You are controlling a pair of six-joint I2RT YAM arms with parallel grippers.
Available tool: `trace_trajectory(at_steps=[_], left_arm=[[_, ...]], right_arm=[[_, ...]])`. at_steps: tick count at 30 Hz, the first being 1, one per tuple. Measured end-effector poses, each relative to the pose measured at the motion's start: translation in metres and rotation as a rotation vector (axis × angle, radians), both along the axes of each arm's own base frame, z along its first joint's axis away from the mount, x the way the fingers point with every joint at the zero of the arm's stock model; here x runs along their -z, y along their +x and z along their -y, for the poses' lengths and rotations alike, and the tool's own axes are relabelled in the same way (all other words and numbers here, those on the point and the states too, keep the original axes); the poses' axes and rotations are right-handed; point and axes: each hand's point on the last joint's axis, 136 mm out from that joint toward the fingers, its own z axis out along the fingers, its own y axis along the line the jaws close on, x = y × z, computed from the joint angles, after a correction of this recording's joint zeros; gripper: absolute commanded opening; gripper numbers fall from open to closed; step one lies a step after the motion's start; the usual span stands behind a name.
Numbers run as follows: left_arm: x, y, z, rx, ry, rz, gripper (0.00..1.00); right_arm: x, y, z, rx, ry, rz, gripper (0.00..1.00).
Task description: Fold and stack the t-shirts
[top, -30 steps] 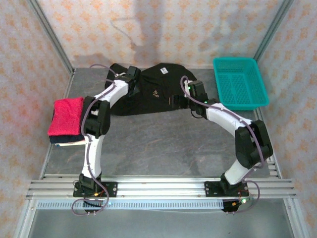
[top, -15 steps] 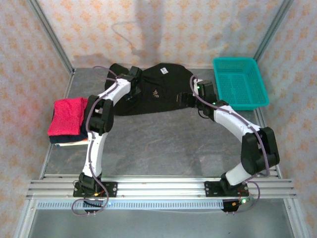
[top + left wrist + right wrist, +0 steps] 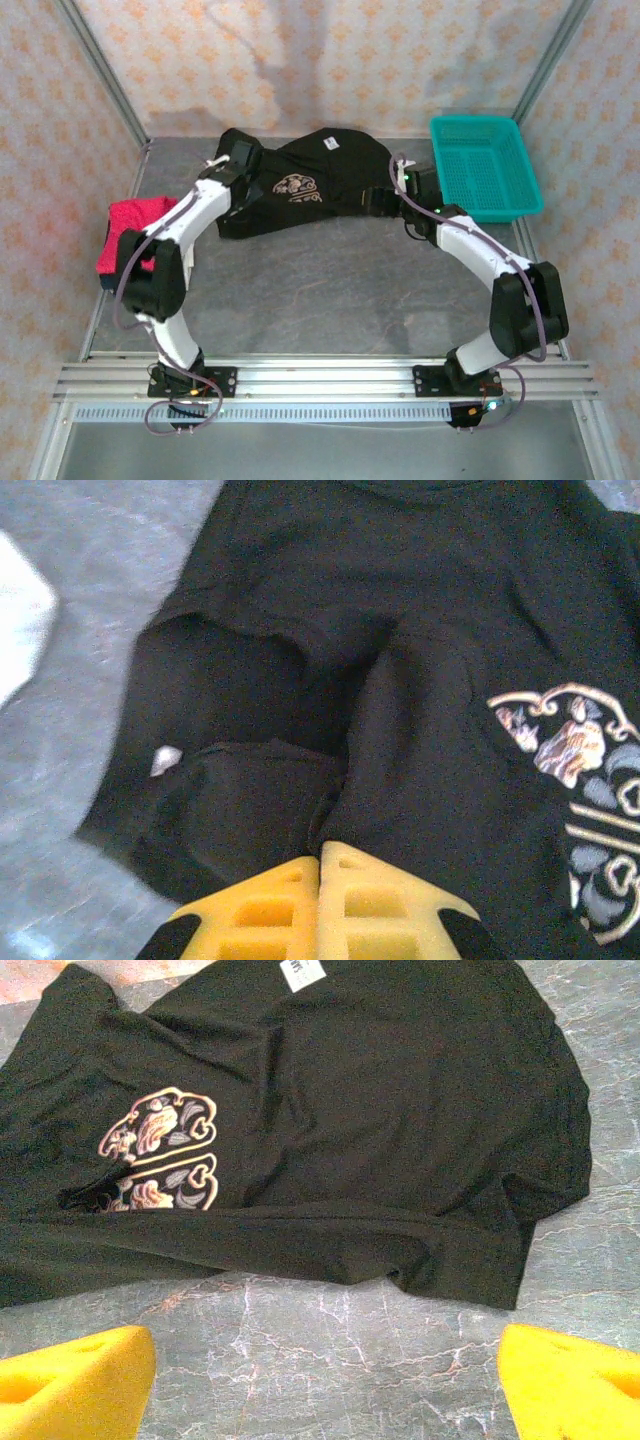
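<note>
Folding the black t-shirt (image 3: 430,630): left tool (image 3: 320,852) clamps its cloth at the tips; right tool (image 3: 325,1355) spread wide, hem just ahead, likely its next grip

The spread t-shirt (image 3: 330,185) lies centre; basket (image 3: 485,165) right, folded t-shirt (image 3: 120,240) left.

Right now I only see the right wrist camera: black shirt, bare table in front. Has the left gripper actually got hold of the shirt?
Observer: Yes. The left gripper is shut on a bunched fold of the black t-shirt, on its left side.
Operator: Where's the pink one?
Observer: The crimson-pink t-shirt lies folded at the left edge of the table, partly behind the left arm.
Operator: And the basket?
Observer: The teal basket stands at the far right corner, right of the black t-shirt and apart from it.
</note>
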Motion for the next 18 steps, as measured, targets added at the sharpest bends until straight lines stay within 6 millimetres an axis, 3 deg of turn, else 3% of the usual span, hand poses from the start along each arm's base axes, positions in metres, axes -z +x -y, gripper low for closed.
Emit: trace_trajectory(at_steps=[7,9,11,13,16,18], left_arm=[[0.042,-0.082,-0.003,0.016,-0.009,-0.115,0.03],[0.058,-0.101,0.001,0.021,-0.014,-0.157,0.25],[0.075,-0.119,0.006,0.029,-0.016,-0.200,0.57],[0.083,-0.130,0.012,0.037,-0.012,-0.220,0.77],[0.071,-0.126,0.017,0.040,-0.005,-0.174,0.89],[0.055,-0.113,0.017,0.029,0.001,-0.129,0.90]], right_arm=[[0.017,0.001,-0.003,-0.007,-0.002,-0.041,0.89],[0.019,0.002,-0.004,-0.008,0.004,-0.046,0.89],[0.020,0.003,-0.006,-0.012,0.013,-0.051,0.89],[0.022,0.005,-0.008,-0.016,0.021,-0.055,0.89],[0.023,0.006,-0.010,-0.019,0.031,-0.062,0.89],[0.023,0.005,-0.011,-0.023,0.037,-0.063,0.89]])
